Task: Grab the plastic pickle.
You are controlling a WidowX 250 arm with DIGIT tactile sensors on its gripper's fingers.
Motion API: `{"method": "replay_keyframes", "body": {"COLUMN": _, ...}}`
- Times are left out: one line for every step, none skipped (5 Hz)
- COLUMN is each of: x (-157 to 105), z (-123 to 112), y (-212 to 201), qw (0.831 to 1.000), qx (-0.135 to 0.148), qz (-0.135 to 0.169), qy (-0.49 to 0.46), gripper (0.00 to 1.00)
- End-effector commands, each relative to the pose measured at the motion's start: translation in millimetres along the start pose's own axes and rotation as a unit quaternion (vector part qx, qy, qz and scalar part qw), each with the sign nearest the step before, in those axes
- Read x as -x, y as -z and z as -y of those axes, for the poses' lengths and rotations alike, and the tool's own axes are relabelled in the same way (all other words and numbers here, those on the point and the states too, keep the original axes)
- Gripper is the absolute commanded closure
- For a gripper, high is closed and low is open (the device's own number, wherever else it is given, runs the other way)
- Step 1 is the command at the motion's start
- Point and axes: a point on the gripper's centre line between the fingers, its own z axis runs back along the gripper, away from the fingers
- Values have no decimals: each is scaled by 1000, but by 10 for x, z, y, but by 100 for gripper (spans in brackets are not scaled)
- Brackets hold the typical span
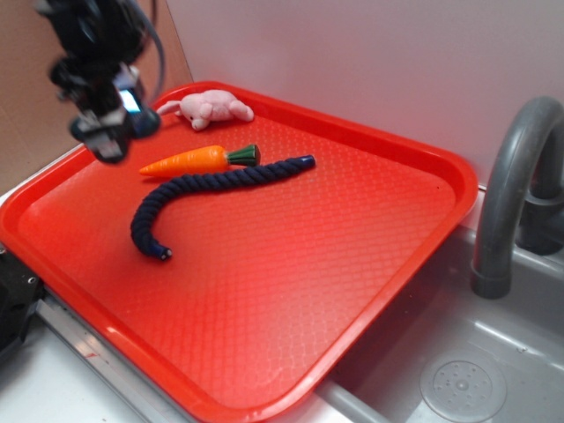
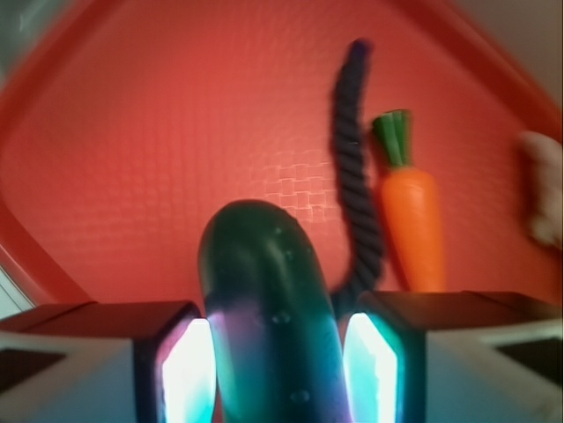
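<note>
plastic pickle is held between the closed jaws of the gripper, low centre of the wrist view, raised above the red tray; carrot and rope are left lying, so the grasp appears achieved.

You are looking at a mock kitchen set up as a robot test bench. A grey plastic faucet curves over a grey moulded sink with a round drain, all toy-like. A red cafeteria tray sits across the counter, holding playthings: a plastic carrot, a navy rope and a pink plush animal. A plain white wall stands behind.
</note>
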Motion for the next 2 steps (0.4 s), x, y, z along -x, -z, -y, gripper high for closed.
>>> {"method": "replay_keyframes", "body": {"x": 151, "z": 169, "y": -1118, "qw": 969, "qx": -21, "qz": 45, "qy": -243, "gripper": 100}}
{"method": "replay_keyframes", "body": {"x": 87, "z": 152, "y": -1335, "qw": 963, "qx": 3, "qz": 49, "qy": -264, "gripper": 100}}
